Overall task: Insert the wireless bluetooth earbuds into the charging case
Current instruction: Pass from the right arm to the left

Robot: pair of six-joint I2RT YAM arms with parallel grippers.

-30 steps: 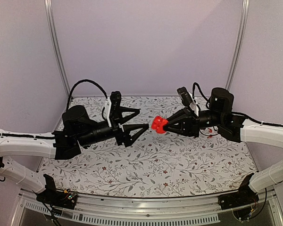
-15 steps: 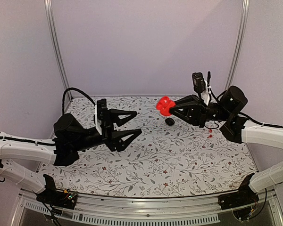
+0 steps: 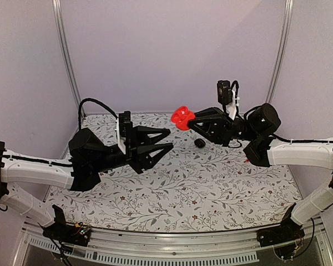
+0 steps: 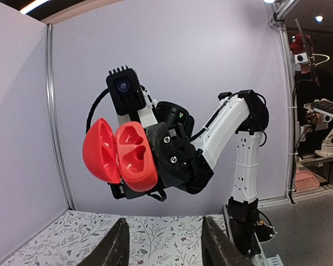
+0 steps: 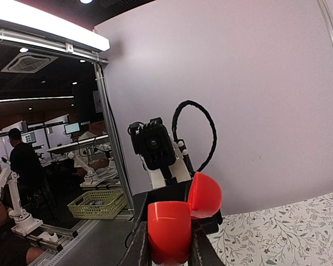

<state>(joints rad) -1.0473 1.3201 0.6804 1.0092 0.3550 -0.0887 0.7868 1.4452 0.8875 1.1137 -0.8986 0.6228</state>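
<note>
– Right gripper, what's it got?

– It is clamped on the charging case, a red clamshell lying open. The jaws pinch one half of the shell at their very tips, and the other half juts out beyond them.

– Where does that sit in the overhead view?

– Upper centre of the frame, lifted clear of the table, seen mostly against the far part of its patterned top.

– Which way does the case point?

– Its open faces turn toward frame-left, at the other arm. In the left wrist view the case is left of centre, with both hollowed insides showing to that camera. The two halves lie side by side, so the long axis runs roughly across the frame, and the left half is folded back at an angle.

– And from the right wrist?

– Only the smooth red backs of the case show, low in the frame, between that gripper's own fingers.

– Left gripper?

– Jaws parted with nothing between them, at centre-left, aimed toward the case but well apart from it. Its own view shows the left gripper the same way.

– Anything else?

– A small black round thing lies on the table just below the right gripper. I cannot tell what it is.
</note>
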